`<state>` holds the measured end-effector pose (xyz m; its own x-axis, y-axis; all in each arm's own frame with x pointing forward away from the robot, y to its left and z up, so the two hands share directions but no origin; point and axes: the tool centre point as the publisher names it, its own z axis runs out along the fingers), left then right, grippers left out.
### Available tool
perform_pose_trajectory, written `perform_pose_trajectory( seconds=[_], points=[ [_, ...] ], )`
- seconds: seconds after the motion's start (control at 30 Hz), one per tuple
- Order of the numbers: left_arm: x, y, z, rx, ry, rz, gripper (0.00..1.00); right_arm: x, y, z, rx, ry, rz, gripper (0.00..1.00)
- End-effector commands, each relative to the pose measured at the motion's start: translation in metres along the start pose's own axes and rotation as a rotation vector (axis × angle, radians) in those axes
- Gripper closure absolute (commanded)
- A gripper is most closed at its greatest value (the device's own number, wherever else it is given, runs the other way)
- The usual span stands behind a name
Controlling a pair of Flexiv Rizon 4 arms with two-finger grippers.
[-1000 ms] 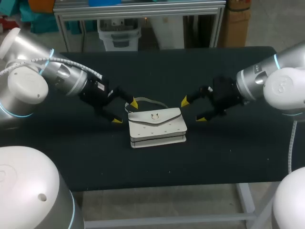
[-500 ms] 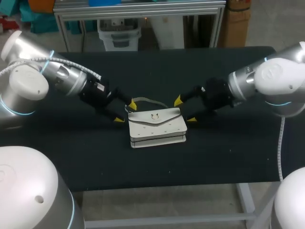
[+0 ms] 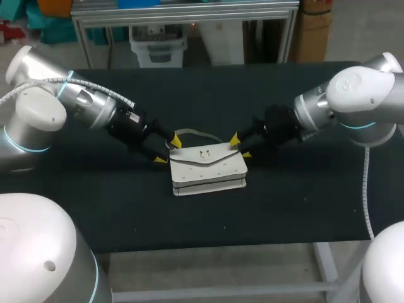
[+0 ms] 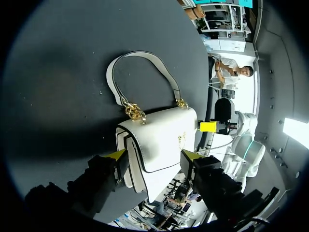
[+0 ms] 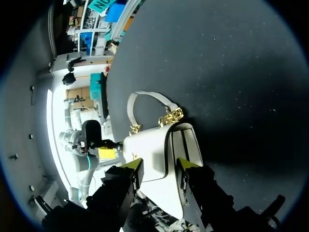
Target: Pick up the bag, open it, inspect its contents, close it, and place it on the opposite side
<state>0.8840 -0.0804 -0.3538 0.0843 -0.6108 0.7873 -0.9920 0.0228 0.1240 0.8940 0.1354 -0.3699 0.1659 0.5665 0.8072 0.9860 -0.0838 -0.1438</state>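
The white bag [image 3: 208, 167] lies flat in the middle of the black table [image 3: 303, 202], flap face up and shut. Its strap [image 3: 196, 134] is looped on the cloth on the far side.

The left gripper [image 3: 167, 150] is at the bag's left end and the right gripper [image 3: 240, 146] at its right end. In both wrist views the 2 yellow-tipped fingers stand spread with an end of the bag between them. The left pair straddles that end with each tip just beside an edge. I see no firm pinch from either pair, so I judge that neither holds anything.

This looks like step 1 of the task, the pick-up, with both arms in place and the grasp not yet made. The flap is still shut, so opening, inspecting and closing all remain.

The next move likely calls for both pairs of fingers to close squarely on the bag's ends. An even lift should follow, so the bag does not tilt or slip out of 1 side.
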Motion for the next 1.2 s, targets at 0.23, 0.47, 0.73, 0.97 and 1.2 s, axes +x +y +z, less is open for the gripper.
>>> perform_pose_trajectory(
  seconds=[0.23,0.47,0.73,0.97,1.2],
  points=[
    [-0.003,-0.006,0.006,-0.038,0.029,0.011,0.66,-0.005,0.009,0.008,0.034,0.003,0.006,0.68],
    [-0.001,-0.004,0.011,-0.053,0.013,0.010,1.00,-0.006,0.007,0.009,0.033,0.007,-0.003,1.00],
    [-0.001,-0.009,0.013,-0.049,0.003,-0.016,0.90,-0.006,0.006,0.008,0.012,0.010,-0.031,1.00],
    [-0.001,0.003,0.007,-0.027,0.005,-0.070,0.47,-0.007,0.005,0.004,-0.029,0.022,-0.031,0.54],
    [0.001,0.011,0.005,-0.033,0.032,-0.070,0.52,-0.005,0.004,0.002,-0.038,0.022,-0.035,0.56]
  ],
)
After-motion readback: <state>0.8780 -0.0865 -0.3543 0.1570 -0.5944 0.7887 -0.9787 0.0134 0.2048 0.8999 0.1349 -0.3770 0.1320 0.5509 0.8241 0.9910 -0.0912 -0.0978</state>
